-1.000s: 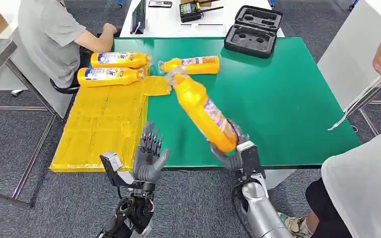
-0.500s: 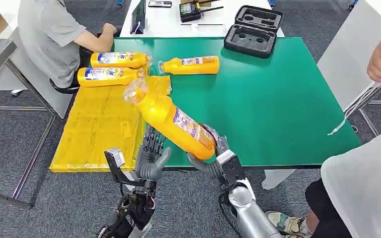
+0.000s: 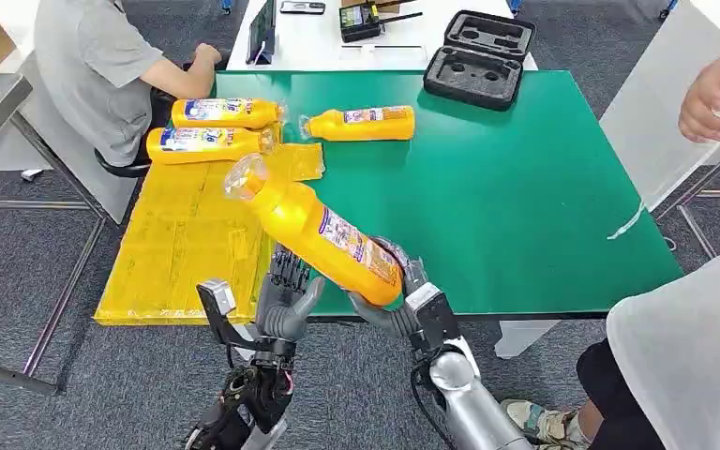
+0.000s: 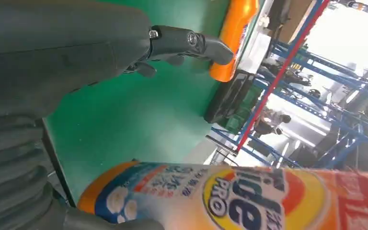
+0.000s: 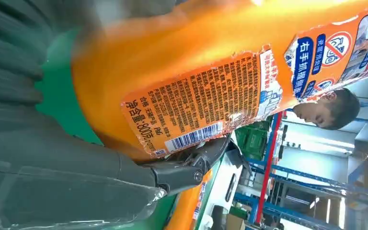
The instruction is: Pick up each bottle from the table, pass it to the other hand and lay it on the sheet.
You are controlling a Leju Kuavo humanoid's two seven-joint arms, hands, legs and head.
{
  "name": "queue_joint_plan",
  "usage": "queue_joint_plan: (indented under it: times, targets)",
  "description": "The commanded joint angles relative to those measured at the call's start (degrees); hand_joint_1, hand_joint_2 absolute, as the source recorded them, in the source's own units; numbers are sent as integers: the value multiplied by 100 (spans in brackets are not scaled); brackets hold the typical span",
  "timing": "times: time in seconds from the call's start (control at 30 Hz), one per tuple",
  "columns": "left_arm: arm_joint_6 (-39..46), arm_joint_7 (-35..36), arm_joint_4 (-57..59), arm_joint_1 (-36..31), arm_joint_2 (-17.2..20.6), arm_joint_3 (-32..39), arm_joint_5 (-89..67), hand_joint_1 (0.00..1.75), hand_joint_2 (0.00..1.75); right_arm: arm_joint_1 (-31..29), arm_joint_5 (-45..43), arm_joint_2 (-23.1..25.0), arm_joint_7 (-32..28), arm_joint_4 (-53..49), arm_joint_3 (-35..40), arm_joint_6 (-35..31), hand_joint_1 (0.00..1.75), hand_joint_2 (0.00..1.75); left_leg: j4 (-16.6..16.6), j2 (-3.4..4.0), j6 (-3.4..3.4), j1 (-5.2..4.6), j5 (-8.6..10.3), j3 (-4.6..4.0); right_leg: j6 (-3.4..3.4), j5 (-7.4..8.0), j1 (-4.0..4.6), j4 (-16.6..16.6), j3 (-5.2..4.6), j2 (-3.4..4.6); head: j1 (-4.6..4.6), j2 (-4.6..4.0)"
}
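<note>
Head view: right robot hand (image 3: 396,298) grips bottle (image 3: 314,228).

held bottle (image 5: 182,72) label, "800g", "PRO"

I take the table (image 3: 525,187) as my landmark. The sheet (image 3: 187,234) lies over its left edge. Two bottles (image 3: 211,128) rest side by side on the sheet's far end, and a third bottle (image 3: 361,123) lies on the table just right of them. A case (image 3: 478,58) sits at the table's far edge. Above its near-left edge, my right hand (image 3: 398,291) holds a bottle (image 3: 314,230), tilted toward the sheet, with my left hand (image 3: 284,298) just left of it.
</note>
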Motion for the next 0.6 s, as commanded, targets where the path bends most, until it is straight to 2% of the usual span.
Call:
queue_joint_plan:
  times: [0.03, 0.6]
  targets:
    - [-52, 15, -331, 188, 212, 153, -77, 0, 175, -242, -16, -174, 11, 426, 4, -71, 175, 175, -4, 15, -13, 10, -10, 25, -13, -3, 10, -9, 23, 13, -2, 0]
    - [-180, 31, -86, 19, 140, -32, 7, 0, 175, -198, -24, -182, 11, 574, -149, -48, 173, 175, -2, 4, -9, 5, -5, 14, -10, -3, 6, -5, 13, 3, 0, 0]
